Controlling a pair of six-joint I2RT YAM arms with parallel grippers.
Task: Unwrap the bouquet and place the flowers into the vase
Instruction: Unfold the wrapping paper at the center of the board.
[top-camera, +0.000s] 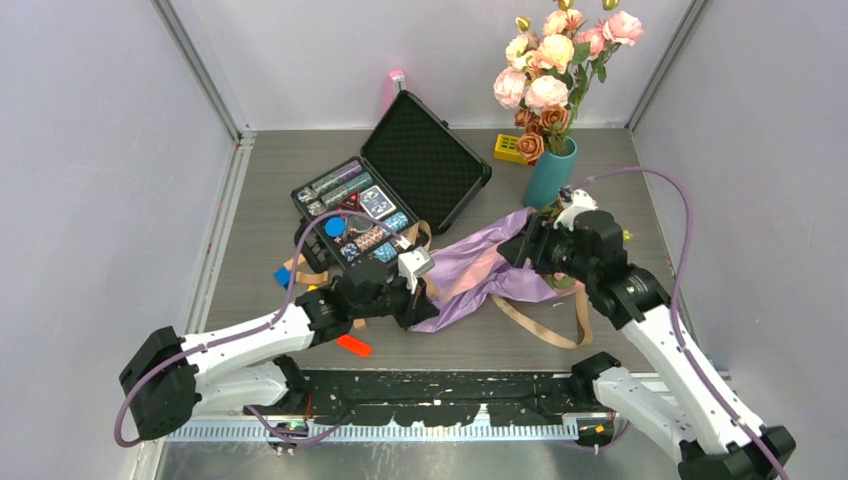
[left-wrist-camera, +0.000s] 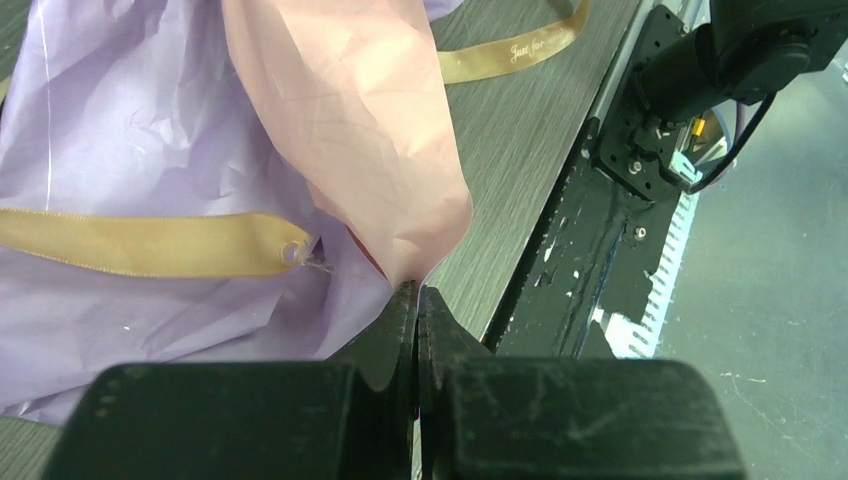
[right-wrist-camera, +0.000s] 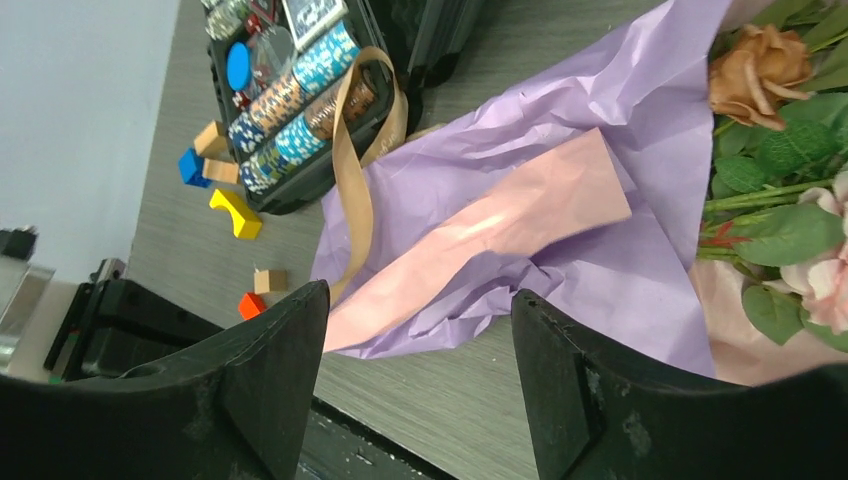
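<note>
The bouquet (top-camera: 480, 262) lies mid-table, its lilac paper (right-wrist-camera: 520, 120) spread open with the pink lining (right-wrist-camera: 480, 235) showing. My left gripper (left-wrist-camera: 418, 290) is shut on the tip of the pink lining (left-wrist-camera: 350, 110), at the wrap's near left end (top-camera: 420, 305). A tan ribbon (left-wrist-camera: 150, 243) crosses the lilac sheet. The flowers (right-wrist-camera: 780, 210), peach and pink roses with green leaves, stick out at the right end. My right gripper (right-wrist-camera: 420, 295) stands open above that end (top-camera: 525, 248), nothing between its fingers. The teal vase (top-camera: 550, 175) stands behind, holding large pink-cream roses.
An open black case (top-camera: 420, 165) with poker chips sits behind the bouquet. Small coloured blocks lie left of it (right-wrist-camera: 235, 212), and an orange one (top-camera: 353, 346) lies near the front rail. Ribbon loops (top-camera: 545, 330) trail toward the front edge. A yellow block (top-camera: 508, 148) is beside the vase.
</note>
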